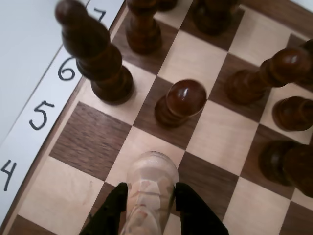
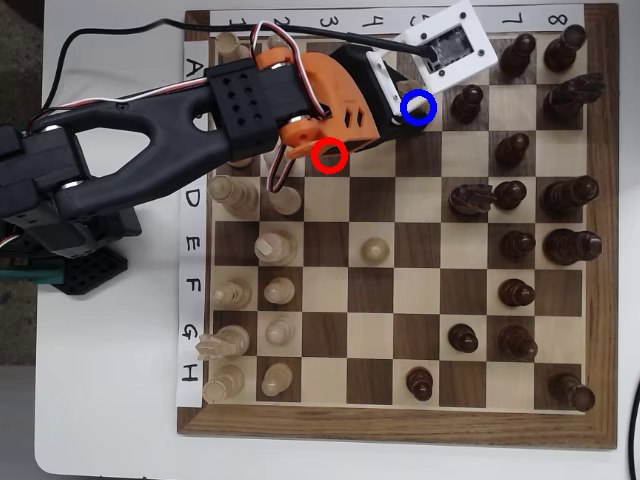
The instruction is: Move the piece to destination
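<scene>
In the wrist view my gripper [image 1: 149, 208] has its two black fingers [image 1: 115, 205] pressed against both sides of the piece [image 1: 150, 183], a light tan wooden chessman with an uneven head, and is shut on it. The piece hangs over a light square near the board's numbered edge; whether its base touches the board I cannot tell. In the overhead view the destination [image 2: 432, 108], a blue ring, lies at the tip of my orange wrist [image 2: 335, 100]. There the piece and the fingertips are hidden under the wrist and the white camera mount [image 2: 447, 45].
Dark brown pieces stand just ahead in the wrist view: a tall one [image 1: 95, 54], a round-headed pawn [image 1: 181, 100], several more at right [image 1: 266, 73]. A red ring [image 2: 329, 155] lies by the arm. Pale pawns [image 2: 273, 245] fill the board's left side; a lone one [image 2: 374, 250] stands mid-board.
</scene>
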